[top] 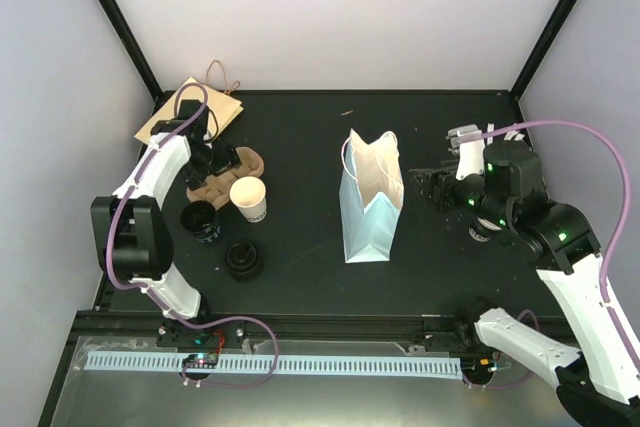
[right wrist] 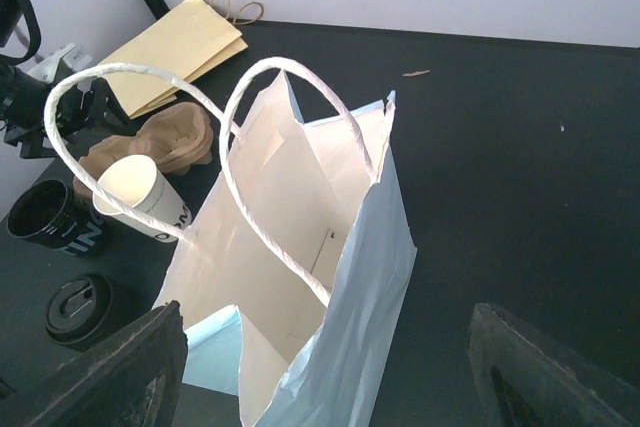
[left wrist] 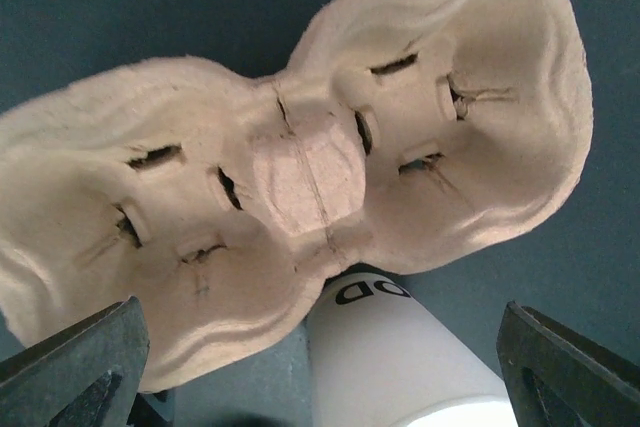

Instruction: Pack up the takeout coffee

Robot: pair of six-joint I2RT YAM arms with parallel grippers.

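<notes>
No white cup with a black lid shows in any view. A lidless white paper cup point(top: 248, 199) stands beside a brown pulp cup carrier point(top: 228, 169); the cup also shows in the left wrist view point(left wrist: 400, 357) and the right wrist view point(right wrist: 140, 197). My left gripper point(top: 208, 159) is open and empty, hovering over the carrier point(left wrist: 300, 167) with the cup between its fingertips' span point(left wrist: 320, 387). A light-blue paper bag point(top: 370, 202) stands open at the centre. My right gripper point(top: 425, 185) is open and empty just right of the bag point(right wrist: 330, 247), its jaws wide apart point(right wrist: 330, 377).
A black cup point(top: 200, 219) and a pile of black lids point(top: 243, 259) sit in front of the carrier. Flat kraft bags point(top: 190, 107) lie at the back left. The bag's twisted handles point(right wrist: 260, 187) arch over its mouth. Black frame posts stand at the back corners.
</notes>
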